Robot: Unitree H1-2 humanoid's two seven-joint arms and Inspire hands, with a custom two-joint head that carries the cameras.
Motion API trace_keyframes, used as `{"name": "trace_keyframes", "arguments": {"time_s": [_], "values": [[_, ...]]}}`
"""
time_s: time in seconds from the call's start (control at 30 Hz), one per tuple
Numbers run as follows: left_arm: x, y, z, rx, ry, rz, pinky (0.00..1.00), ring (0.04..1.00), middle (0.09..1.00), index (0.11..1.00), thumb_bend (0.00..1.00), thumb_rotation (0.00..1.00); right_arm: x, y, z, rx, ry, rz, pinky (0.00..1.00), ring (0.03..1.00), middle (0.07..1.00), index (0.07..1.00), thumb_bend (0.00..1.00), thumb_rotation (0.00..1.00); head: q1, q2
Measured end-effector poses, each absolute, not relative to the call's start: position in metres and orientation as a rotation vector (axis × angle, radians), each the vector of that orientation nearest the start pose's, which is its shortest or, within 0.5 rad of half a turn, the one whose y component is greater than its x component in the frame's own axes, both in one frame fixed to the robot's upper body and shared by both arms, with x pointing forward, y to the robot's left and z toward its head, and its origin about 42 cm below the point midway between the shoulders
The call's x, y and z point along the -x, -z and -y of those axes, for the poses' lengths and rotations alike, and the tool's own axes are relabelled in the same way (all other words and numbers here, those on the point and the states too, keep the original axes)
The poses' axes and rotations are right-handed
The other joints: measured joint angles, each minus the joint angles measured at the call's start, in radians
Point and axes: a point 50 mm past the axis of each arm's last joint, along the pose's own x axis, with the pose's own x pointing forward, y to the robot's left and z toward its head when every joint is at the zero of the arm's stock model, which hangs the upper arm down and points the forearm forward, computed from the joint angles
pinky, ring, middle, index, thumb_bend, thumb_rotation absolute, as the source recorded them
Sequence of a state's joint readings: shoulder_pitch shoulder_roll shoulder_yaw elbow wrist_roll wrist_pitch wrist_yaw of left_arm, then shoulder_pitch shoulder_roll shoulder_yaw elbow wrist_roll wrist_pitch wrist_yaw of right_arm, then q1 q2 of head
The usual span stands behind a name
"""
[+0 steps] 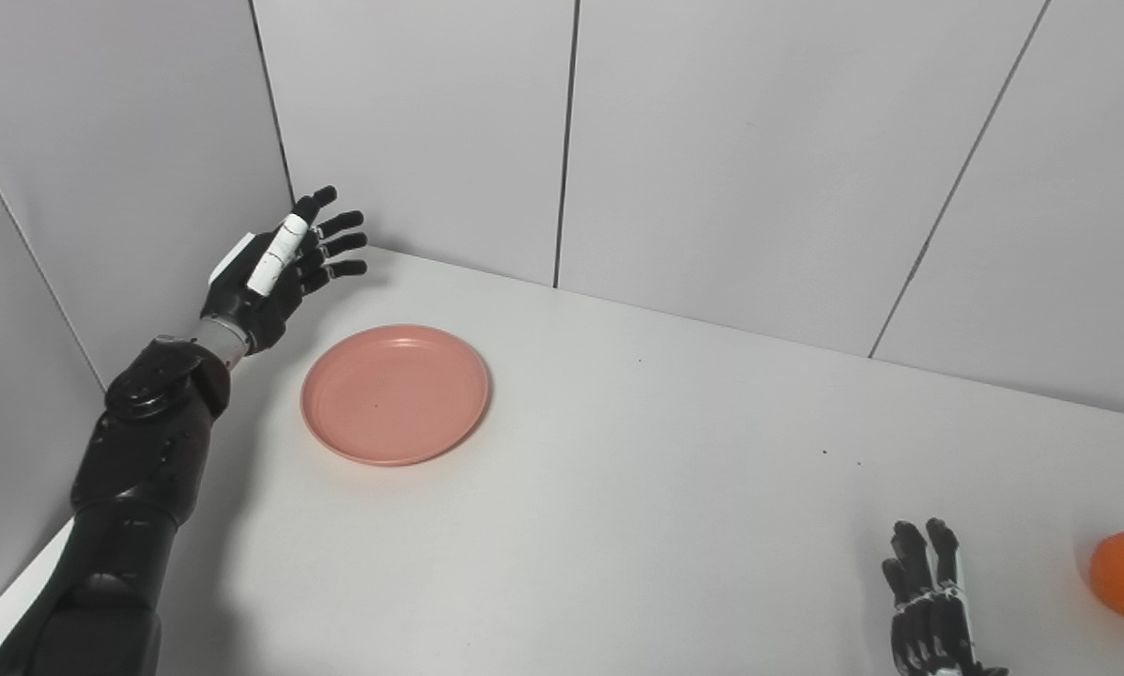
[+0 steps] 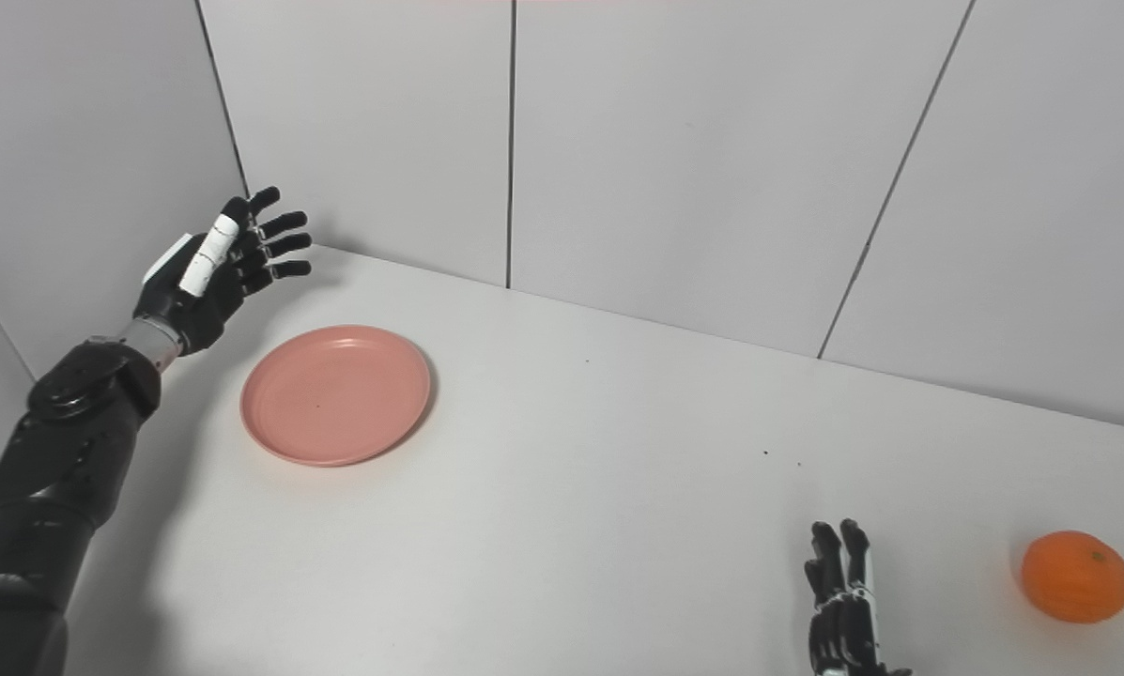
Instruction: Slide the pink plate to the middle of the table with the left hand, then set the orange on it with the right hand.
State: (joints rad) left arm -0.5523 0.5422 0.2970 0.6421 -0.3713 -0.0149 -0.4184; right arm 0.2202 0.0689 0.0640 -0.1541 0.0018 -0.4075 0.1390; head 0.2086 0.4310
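The left hand (image 1: pixel 280 268) hangs raised with its fingers spread, holding nothing. The round, shallow pink plastic plate (image 1: pixel 395 393) lies empty on the white surface (image 1: pixel 618 488) just below and to the right of that hand, apart from it and near the back corner, so the slide to the middle looks not yet done. The right hand (image 2: pixel 845 601) rests low, fingers extended and empty (only partly in view). The round orange fruit (image 2: pixel 1077 576) sits just to its right, untouched. No brand, label or writing can be read anywhere.

One pink plate (image 1: pixel 394 394), one orange (image 2: pixel 1076 576), two robot hands: left robot hand (image 1: pixel 280 268), right robot hand (image 1: pixel 928 601).
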Motion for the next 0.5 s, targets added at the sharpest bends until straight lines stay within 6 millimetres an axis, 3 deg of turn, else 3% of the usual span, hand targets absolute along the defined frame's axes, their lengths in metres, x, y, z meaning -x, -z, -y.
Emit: {"name": "trace_keyframes", "arguments": {"time_s": [0.33, 0.5], "values": [[-0.430, -0.199, -0.468, 0.006, -0.031, 0.074, 0.85, 0.852, 0.885, 0.953, 0.86, 0.81, -0.209, -0.115, 0.181, -0.041, -0.115, 0.356, 1.00, 0.986, 0.951, 1.000, 0.85, 1.00, 0.000, 0.002], [-0.427, -0.180, -0.472, 0.006, -0.053, 0.029, 0.89, 0.853, 0.877, 0.968, 0.84, 0.82, -0.209, -0.115, 0.180, -0.041, -0.117, 0.357, 1.00, 0.987, 0.952, 1.000, 0.84, 1.00, -0.003, 0.009]]}}
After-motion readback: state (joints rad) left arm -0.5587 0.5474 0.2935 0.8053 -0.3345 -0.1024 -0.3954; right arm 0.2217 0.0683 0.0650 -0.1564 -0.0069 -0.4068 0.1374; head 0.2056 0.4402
